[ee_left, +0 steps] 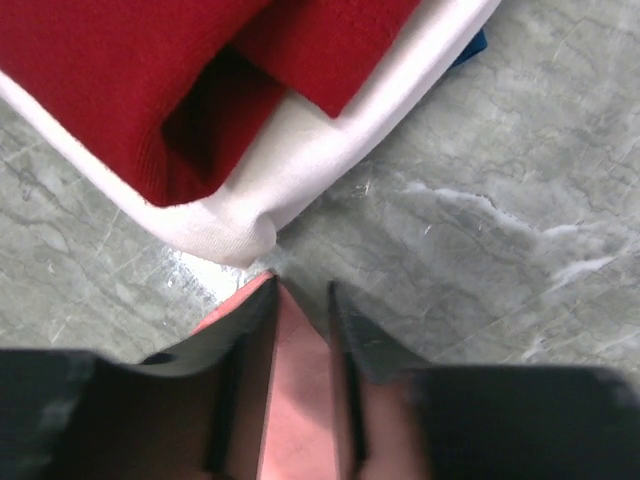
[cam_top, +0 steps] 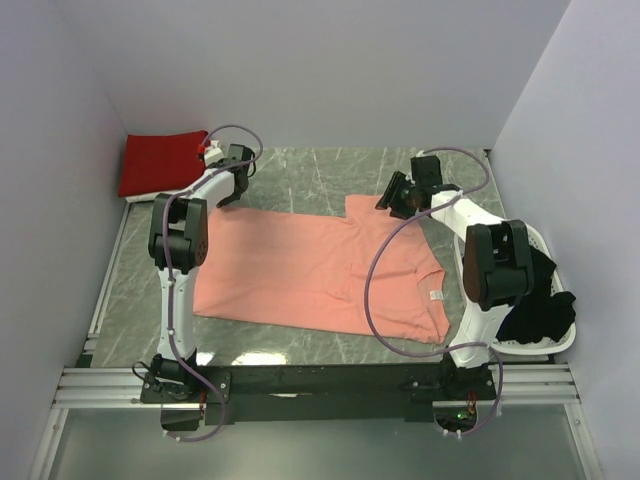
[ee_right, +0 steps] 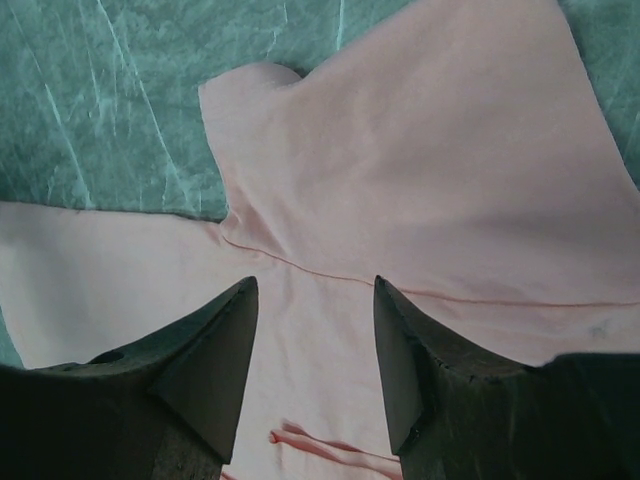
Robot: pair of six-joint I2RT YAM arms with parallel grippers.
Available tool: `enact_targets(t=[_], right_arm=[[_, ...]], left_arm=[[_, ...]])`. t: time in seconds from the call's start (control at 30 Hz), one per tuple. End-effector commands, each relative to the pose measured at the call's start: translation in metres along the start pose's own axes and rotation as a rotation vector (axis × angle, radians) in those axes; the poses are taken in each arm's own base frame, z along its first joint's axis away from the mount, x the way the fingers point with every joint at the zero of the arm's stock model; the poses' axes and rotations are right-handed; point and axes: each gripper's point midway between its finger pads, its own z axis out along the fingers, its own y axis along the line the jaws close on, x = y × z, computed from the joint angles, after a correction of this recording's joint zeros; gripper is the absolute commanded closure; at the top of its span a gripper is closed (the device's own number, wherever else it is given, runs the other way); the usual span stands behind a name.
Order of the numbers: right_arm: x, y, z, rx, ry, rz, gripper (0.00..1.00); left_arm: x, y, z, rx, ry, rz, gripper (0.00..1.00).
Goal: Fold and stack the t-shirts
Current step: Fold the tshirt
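A salmon-pink t-shirt lies spread flat on the marble table. My left gripper is at its far left corner. In the left wrist view its fingers are nearly closed, with a corner of the pink cloth between them but not yet gripped. My right gripper is open and empty, low over the shirt near the far sleeve's seam, with its tips wide apart. A folded deep red shirt lies on a folded white one at the back left. A black shirt hangs in the basket.
The white slatted basket stands at the right edge beside the right arm. The red and white stack lies just beyond my left gripper. Grey walls close in the left, back and right sides. Bare marble shows behind the pink shirt.
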Motion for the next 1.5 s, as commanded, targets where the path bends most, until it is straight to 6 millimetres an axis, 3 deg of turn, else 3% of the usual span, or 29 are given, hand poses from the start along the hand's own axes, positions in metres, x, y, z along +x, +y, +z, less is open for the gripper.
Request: enact_targets(t=[0.0, 0.13, 0.3, 0.63, 0.8, 1.03, 1.13, 1.33, 1.47], right_arm=[[-0.023, 0.005, -0.001, -0.002, -0.044, -0.022, 0.43], [-0.025, 0.002, 0.004, 0.011, -0.033, -0.016, 0.43], [-0.028, 0.005, 0.006, -0.002, -0.03, -0.015, 0.43], [-0.03, 0.007, 0.015, -0.009, -0.021, -0.007, 0.44], [-0.028, 0.005, 0.018, -0.004, -0.013, -0.008, 0.44], [-0.03, -0.003, 0.025, 0.03, -0.015, -0.01, 0.44], [-0.032, -0.005, 0.028, 0.045, -0.017, -0.014, 0.44], [-0.042, -0.01, 0.036, 0.074, -0.034, -0.004, 0.43], [-0.061, -0.022, 0.036, 0.135, -0.089, 0.013, 0.41]], left_arm=[[0.011, -0.002, 0.001, 0.0, 0.039, 0.012, 0.71], [0.011, 0.005, -0.005, 0.013, 0.035, 0.003, 0.71], [-0.008, 0.003, -0.015, 0.042, -0.009, 0.009, 0.57], [-0.03, 0.004, -0.032, 0.071, -0.052, 0.008, 0.57], [-0.023, 0.003, -0.033, 0.078, -0.028, 0.027, 0.58], [0.003, 0.009, -0.023, 0.059, 0.01, 0.05, 0.6], [0.009, 0.009, -0.019, 0.05, 0.029, 0.067, 0.63], [0.007, 0.01, -0.021, 0.057, 0.018, 0.064, 0.85], [0.007, 0.01, -0.023, 0.069, 0.015, 0.064, 0.96]])
